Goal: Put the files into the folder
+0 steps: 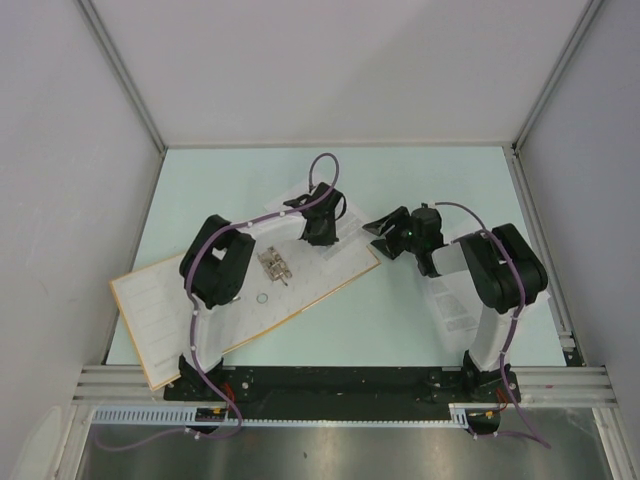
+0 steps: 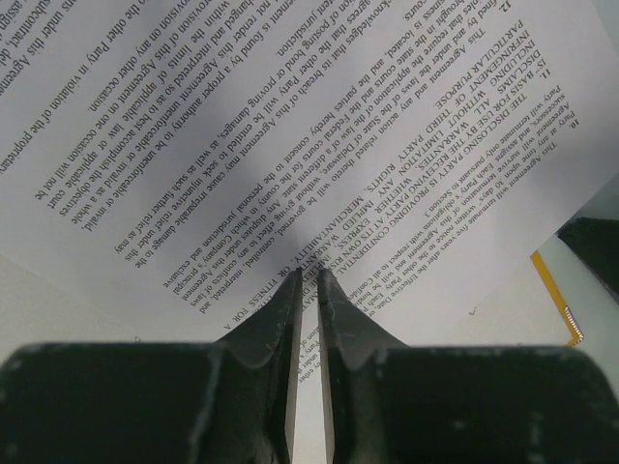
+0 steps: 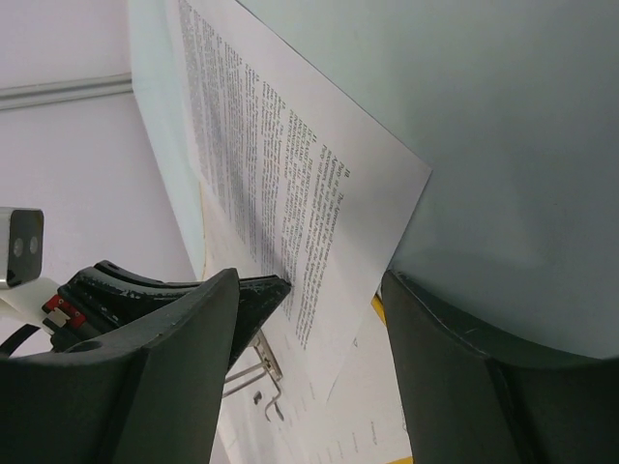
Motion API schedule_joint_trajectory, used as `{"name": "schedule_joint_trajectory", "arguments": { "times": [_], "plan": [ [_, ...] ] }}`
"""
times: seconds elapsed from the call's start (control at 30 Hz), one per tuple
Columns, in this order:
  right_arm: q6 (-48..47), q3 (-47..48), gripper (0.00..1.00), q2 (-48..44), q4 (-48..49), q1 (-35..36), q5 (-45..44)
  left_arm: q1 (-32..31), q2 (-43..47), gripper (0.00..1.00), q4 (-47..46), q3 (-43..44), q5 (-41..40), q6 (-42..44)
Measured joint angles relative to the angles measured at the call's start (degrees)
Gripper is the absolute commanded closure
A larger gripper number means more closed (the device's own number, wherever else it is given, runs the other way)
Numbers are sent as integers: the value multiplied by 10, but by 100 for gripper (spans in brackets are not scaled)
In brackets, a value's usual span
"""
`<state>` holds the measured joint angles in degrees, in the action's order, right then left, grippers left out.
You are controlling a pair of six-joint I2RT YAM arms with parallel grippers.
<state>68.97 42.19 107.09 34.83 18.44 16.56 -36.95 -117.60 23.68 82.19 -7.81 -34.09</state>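
The left pincer (image 2: 309, 275) is shut and pressing on top of the files (image 2: 290, 116) over the open folder (image 1: 170, 310); the right pincer (image 3: 334, 285) gapes wide beside them.

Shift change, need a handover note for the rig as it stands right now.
Left gripper: shut, pressing on top of the files, over the folder's far edge.
Right gripper: open, beside those files, holding nothing.
Folder: lying open, rings bare.
Second printed sheet: on the table, under the right arm.
Done: files pressed down. Left: get them into the folder, then likely fetch the second sheet.
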Motion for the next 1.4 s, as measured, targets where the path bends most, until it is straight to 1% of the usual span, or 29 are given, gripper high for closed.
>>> {"name": "schedule_joint_trajectory", "arguments": {
  "times": [0.3,0.4,0.5,0.6,0.73,0.8,0.9,1.0,1.1,1.2,1.23,1.27,1.3,1.33,1.37,1.4],
  "plan": [
    [-12,-10,28,23,81,2,5,2,3,87,-17,-9,12,0],
    [-33,-12,26,27,100,-2,10,3,3,89,-20,-10,16,2],
    [-77,-12,20,21,98,-11,20,3,3,88,-21,-10,25,12],
    [-154,-11,20,-13,42,-13,12,3,3,88,-22,-10,36,28],
    [-247,-10,28,-59,-52,5,-3,4,9,87,-38,-24,49,40],
    [-289,-9,29,-78,-102,21,-15,4,16,87,-52,-38,56,42],
    [-314,-9,37,-95,-138,45,-24,4,26,87,-67,-57,68,42],
    [-327,-14,39,-115,-176,66,-35,1,40,87,-79,-79,76,44],
    [-321,-46,39,-150,-193,79,-36,-8,56,85,-82,-101,81,48],
    [-307,-89,39,-199,-206,112,-37,-24,81,73,-78,-131,85,59],
    [-299,-102,39,-216,-212,130,-37,-30,92,60,-72,-143,85,64],
    [-291,-113,38,-233,-217,150,-35,-35,106,51,-65,-156,85,69],
    [-284,-120,37,-247,-220,171,-30,-37,118,44,-58,-166,85,76],
    [-277,-124,35,-262,-224,189,-26,-41,138,35,-40,-178,83,80],
    [-272,-125,34,-278,-231,205,-21,-44,155,32,-22,-185,80,85],
    [-269,-125,28,-296,-236,214,-17,-45,169,30,-7,-186,79,91]
  ]
}}
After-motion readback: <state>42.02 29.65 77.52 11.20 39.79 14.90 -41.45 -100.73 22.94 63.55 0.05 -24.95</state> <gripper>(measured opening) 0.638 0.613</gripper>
